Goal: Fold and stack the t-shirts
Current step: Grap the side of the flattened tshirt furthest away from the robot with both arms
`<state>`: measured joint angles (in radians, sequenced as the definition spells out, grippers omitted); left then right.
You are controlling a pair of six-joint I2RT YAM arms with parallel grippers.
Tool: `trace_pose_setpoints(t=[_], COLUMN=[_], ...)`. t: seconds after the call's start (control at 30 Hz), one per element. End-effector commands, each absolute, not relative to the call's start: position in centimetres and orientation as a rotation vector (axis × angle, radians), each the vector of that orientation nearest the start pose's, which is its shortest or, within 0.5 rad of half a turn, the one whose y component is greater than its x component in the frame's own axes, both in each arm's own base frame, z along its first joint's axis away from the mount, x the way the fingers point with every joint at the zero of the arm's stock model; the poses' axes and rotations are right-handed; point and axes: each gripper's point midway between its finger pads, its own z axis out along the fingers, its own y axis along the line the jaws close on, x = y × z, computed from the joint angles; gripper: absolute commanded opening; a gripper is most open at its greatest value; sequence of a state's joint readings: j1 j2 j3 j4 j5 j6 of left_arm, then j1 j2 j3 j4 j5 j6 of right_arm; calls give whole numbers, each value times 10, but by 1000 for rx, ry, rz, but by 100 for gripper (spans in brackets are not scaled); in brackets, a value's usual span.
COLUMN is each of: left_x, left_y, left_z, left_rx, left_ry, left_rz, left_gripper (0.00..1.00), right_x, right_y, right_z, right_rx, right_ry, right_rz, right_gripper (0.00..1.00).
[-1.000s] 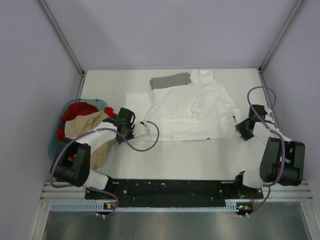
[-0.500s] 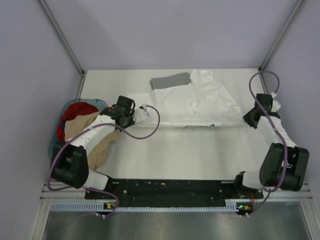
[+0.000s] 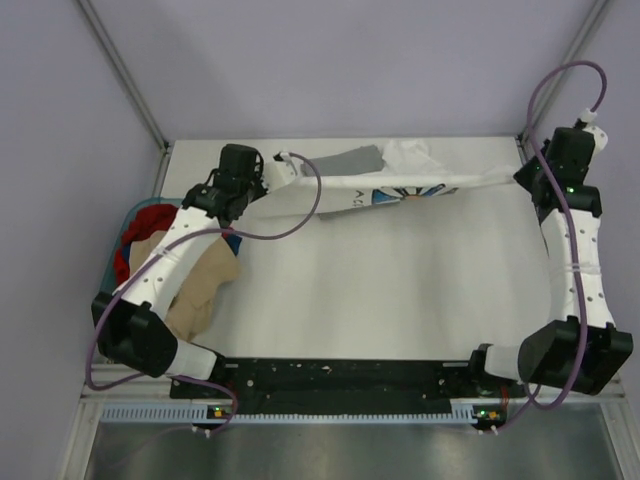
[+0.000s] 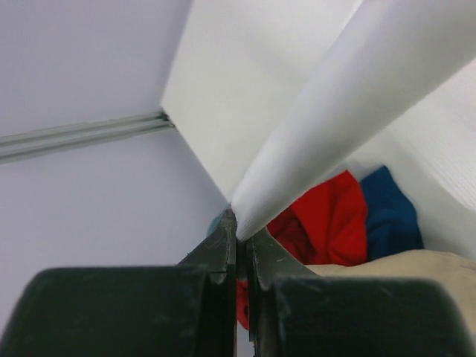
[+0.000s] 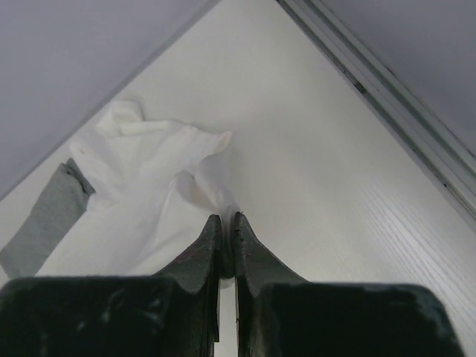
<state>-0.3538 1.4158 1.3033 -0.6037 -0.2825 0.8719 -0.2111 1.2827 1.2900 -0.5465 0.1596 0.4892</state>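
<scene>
The white t-shirt point(image 3: 350, 190) hangs stretched in a band across the far part of the table, its blue daisy print point(image 3: 408, 195) facing out. My left gripper point(image 3: 268, 178) is shut on the shirt's left end; in the left wrist view the cloth point(image 4: 335, 111) runs taut from the pinched fingertips point(image 4: 238, 223). My right gripper point(image 3: 528, 176) is shut on the right end, a small fold of white cloth point(image 5: 208, 178) caught between its tips point(image 5: 225, 219). The grey t-shirt point(image 3: 345, 160) lies folded at the far edge, partly behind the white one, and is also seen at the left point(image 5: 44, 223).
A teal basket point(image 3: 104, 285) stands off the table's left side, holding red point(image 3: 150, 222) and blue clothes, with a tan garment point(image 3: 200, 285) spilling onto the table. Grey walls and metal rails point(image 3: 540, 95) close in the back corners.
Both arms rose and swung toward the far edge, lifting the white shirt's near edge off the table. The right gripper closed on the cloth. The daisy print now shows.
</scene>
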Motion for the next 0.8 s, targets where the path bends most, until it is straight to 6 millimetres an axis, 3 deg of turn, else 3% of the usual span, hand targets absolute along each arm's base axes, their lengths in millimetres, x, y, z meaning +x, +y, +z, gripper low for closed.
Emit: trace_pose_setpoints(t=[0.0,0.2,0.33,0.43,0.77], left_x=[407,413,406,386,269], left_y=[-27,-19,-16,-19,-11], left_z=[306,367,382,362,228], left_rx=[1050,957,955,1038,1436], left_ry=[1898,1796,1782,1846,2189], left_rz=[840,912,923,843,536], left_gripper=[0,0,0,0,0], right_x=[385,388,374,354,263], right_y=[-113,-114,-113,-106,-60], right_z=[343,387,397,381,252], right_rx=[751,689,673,668,755], right_ry=[1787,1760,1758,1795,2063], right_rz=[-90,-107,-128,-123,16], right_gripper=[0,0,0,0,0])
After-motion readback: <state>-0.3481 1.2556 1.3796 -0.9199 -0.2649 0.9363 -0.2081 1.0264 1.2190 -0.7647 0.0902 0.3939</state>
